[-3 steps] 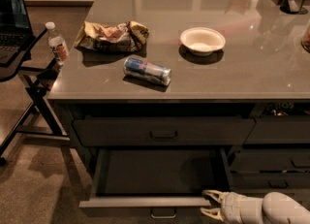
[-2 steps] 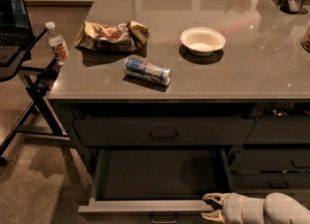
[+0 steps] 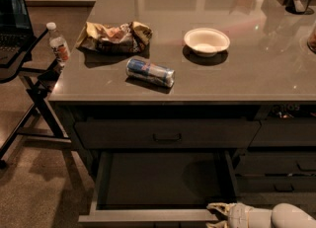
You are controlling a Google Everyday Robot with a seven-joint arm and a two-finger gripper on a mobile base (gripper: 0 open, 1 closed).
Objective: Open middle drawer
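Note:
The middle drawer stands pulled far out from the counter, its deep dark inside showing and its paler top rim along the bottom of the camera view. My gripper, pale and cream-coloured, is at the right end of that front rim, reaching in from the lower right corner. The drawer's pull is below the picture's edge. Above it the top drawer is closed, with a small dark pull at its centre.
On the grey countertop lie a can on its side, a crumpled snack bag and a white bowl. A water bottle and a laptop stand are at the left. Narrower drawer fronts are at the right.
The middle drawer has slid a little further out toward the camera, and my gripper has moved the same way with its front rim.

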